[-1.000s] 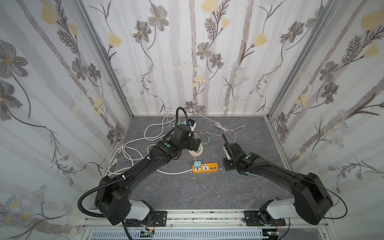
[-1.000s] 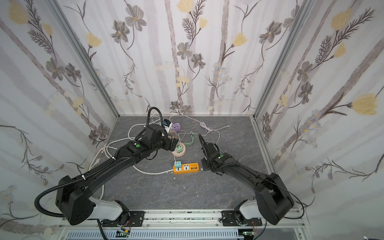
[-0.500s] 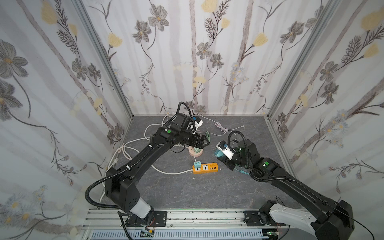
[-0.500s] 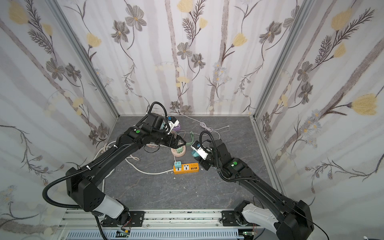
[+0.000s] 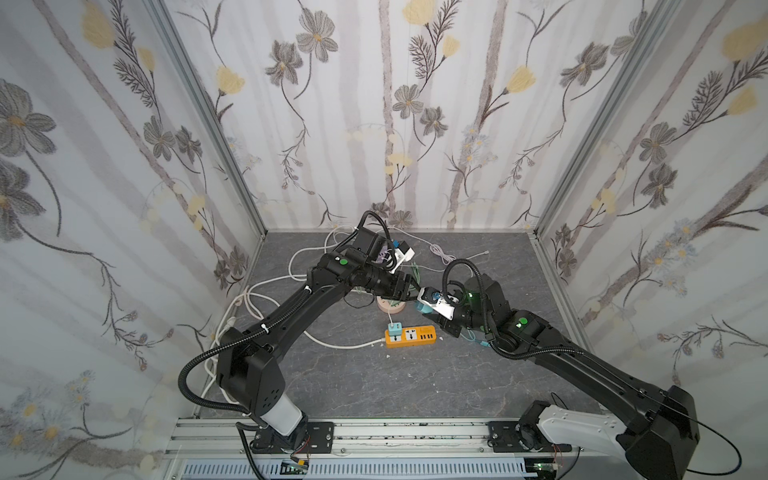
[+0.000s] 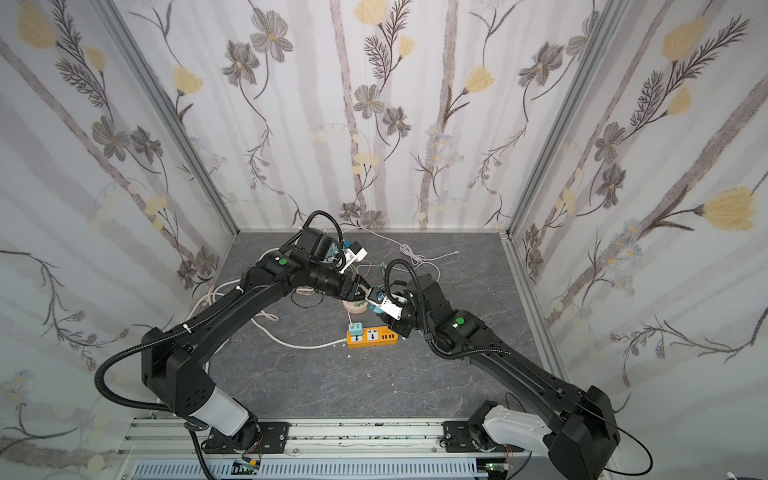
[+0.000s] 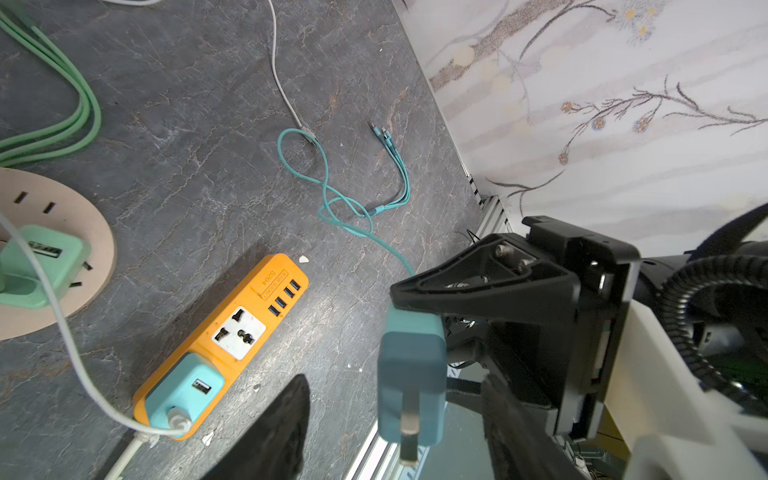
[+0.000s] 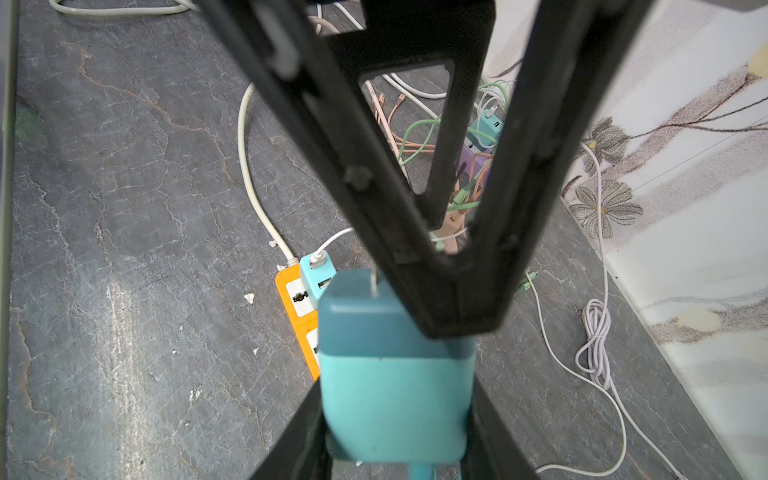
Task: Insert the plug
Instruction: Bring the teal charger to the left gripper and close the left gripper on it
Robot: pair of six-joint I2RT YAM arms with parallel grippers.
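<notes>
A teal plug (image 8: 395,395) hangs in the air, and my right gripper (image 8: 397,382) is shut on its body, a finger on each side. In both top views the plug (image 5: 424,306) (image 6: 375,308) sits above and behind the orange power strip (image 5: 410,336). My left gripper (image 7: 394,376) is open, with its fingers (image 7: 291,415) straddling the plug (image 7: 411,374); a gap shows on each side. The plug's metal prong points toward the left wrist camera. The strip (image 7: 232,328) has a free white socket, and a light teal adapter (image 7: 185,390) is plugged in beside it.
A round wooden socket disc (image 7: 50,249) with a green charger stands behind the strip. A teal cable (image 7: 353,199), green cables (image 7: 62,124) and a white coil (image 8: 596,332) lie on the grey floor. A purple strip (image 8: 476,160) tangled in cables sits at the back. Walls close three sides.
My right gripper has lifted the teal plug off the floor toward the middle. My left gripper has swung right to meet it, and its jaws have narrowed around the plug.
</notes>
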